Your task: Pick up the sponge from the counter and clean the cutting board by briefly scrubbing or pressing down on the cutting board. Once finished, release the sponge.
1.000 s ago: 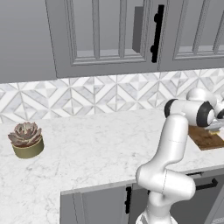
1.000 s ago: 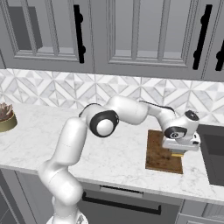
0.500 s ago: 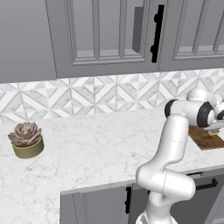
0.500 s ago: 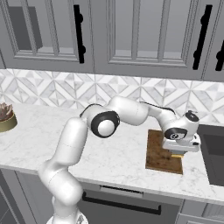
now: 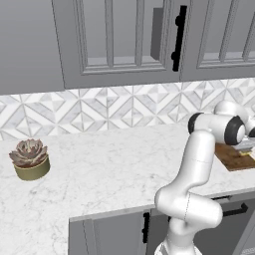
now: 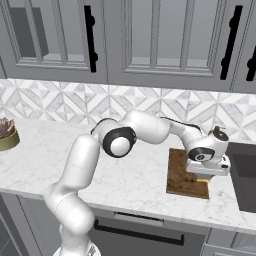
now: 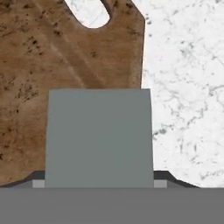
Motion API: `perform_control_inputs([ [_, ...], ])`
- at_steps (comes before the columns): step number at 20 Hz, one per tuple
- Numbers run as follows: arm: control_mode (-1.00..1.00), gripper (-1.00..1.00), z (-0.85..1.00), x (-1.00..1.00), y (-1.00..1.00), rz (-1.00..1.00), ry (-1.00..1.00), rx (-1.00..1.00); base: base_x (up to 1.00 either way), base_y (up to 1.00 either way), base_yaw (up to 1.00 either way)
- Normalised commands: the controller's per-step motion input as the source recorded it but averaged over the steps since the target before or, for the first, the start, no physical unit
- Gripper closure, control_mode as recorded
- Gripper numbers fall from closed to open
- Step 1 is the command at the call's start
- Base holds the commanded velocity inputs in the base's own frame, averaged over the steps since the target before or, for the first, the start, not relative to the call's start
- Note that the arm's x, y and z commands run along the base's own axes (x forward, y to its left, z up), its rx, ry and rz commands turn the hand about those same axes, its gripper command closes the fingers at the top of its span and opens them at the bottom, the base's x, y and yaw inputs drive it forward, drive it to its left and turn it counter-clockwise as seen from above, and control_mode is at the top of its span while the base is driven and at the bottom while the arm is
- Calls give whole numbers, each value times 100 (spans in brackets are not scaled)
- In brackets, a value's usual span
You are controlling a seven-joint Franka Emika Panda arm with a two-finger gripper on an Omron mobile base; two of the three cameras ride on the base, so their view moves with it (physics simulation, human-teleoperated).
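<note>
My gripper [image 6: 204, 172] is shut on the sponge [image 7: 99, 135], whose grey-green top sits between the dark fingertips [image 7: 162, 176] in the hand view. A sliver of its yellow layer [image 6: 202, 176] peeks out under the hand. The sponge hangs over the near right part of the dark reddish-brown cutting board [image 6: 181, 175], close to its surface; I cannot tell whether they touch. The board [image 7: 52, 57] has a handle hole at one end and lies on the white marble counter [image 6: 125, 175]. In the left base view the gripper [image 5: 245, 148] is over the board [image 5: 230, 156] at the far right edge.
A potted succulent [image 5: 30, 159] stands far left on the counter. A dark sink [image 6: 245, 180] opens just right of the board. Grey upper cabinets with black handles [image 6: 231, 35] hang above the patterned tile wall [image 6: 75, 102].
</note>
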Motion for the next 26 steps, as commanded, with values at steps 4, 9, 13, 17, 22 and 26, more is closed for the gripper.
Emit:
perform_control_inputs([
  [4,-100,100,-12,-45,0,0,0,0,0,0,0],
  [9,-100,100,-12,-52,0,0,0,0,0,0,0],
  [13,-100,100,-15,-55,0,0,0,0,0,0,0],
  [17,-100,100,-16,-60,0,0,0,0,0,0,0],
  [22,-100,100,-6,-52,0,0,-1,0,0,0,0],
  [26,-100,100,46,-7,19,3,-7,-6,0,0,0],
])
